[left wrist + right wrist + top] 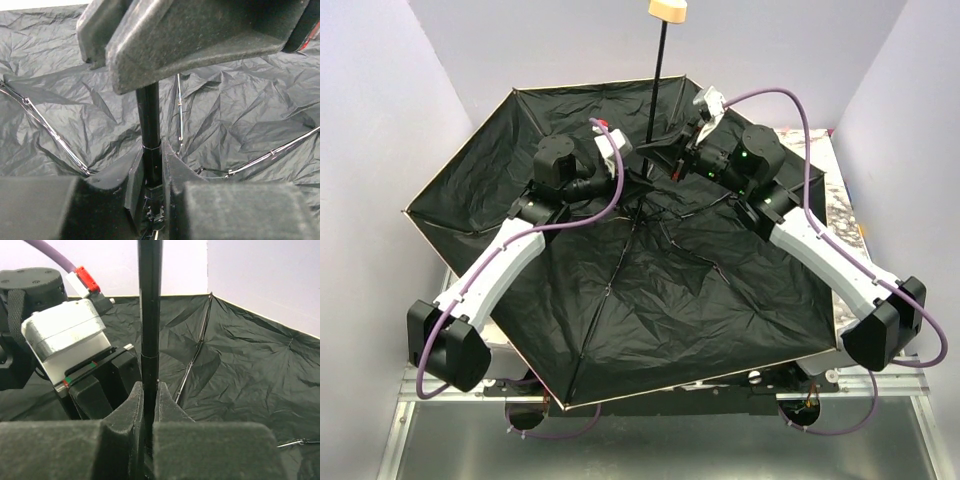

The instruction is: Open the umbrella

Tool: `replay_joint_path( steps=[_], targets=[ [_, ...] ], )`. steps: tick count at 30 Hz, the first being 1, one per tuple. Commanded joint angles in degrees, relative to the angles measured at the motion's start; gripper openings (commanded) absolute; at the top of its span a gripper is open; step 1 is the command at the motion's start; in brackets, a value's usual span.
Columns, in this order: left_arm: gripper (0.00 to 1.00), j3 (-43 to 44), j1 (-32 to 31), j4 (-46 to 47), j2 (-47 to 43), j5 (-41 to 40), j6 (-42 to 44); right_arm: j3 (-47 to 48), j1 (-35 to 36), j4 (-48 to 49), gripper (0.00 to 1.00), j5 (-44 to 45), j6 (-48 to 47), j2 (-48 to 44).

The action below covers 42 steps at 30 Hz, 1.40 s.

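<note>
Umbrella point(650, 300) spread wide, black lining up, covering the bench point(670, 440) from left edge to right; its shaft point(658, 90) rises to a beige knob point(668, 9). Left gripper point(151, 172) and right gripper point(149, 400) are each clamped tight on the shaft.

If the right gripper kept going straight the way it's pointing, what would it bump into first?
The right gripper is shut on the black shaft, so that blocks it first. Just behind the shaft, a little to one side, sits the left gripper, probably next, though depth is hard to judge.
</note>
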Motion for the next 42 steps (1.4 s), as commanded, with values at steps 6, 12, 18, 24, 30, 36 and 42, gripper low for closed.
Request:
replay_joint_path(
  steps=[6, 12, 18, 24, 30, 36, 42],
  targets=[
    [0.59, 4.3, 1.1, -16.4, -8.2, -2.8, 19.8, -2.5, -0.2, -1.8, 0.0, 0.9, -12.9, -1.3],
    [0.76, 6.9, 1.6, -25.7, -15.3, -7.2, 46.0, -0.3, -0.3, -7.7, 0.0, 0.3, -23.1, -0.4],
    [0.71, 5.1, 1.3, -13.9, -18.9, -10.1, 53.7, -2.1, -0.2, -5.3, 0.0, -1.5, -24.8, -0.4],
    [0.74, 2.6, -5.7, -21.6, -19.8, -19.5, 101.0, 3.8, -0.2, -14.6, 0.0, -5.7, -27.4, 3.4],
    [0.76, 6.6, -9.2, -18.2, -13.6, -33.7, 119.5, 9.5, -0.2, -25.8, 0.0, -6.1, -30.9, 7.1],
    [0.76, 12.1, -9.3, -17.2, -8.9, -38.6, 125.0, 13.0, -0.2, -32.3, 0.0, -7.2, -35.3, 8.4],
    [0.56, 17.7, -8.3, -17.0, -4.9, -43.5, 126.0, 13.7, -0.1, -36.5, 0.0, -6.1, -38.2, 8.2]
  ],
)
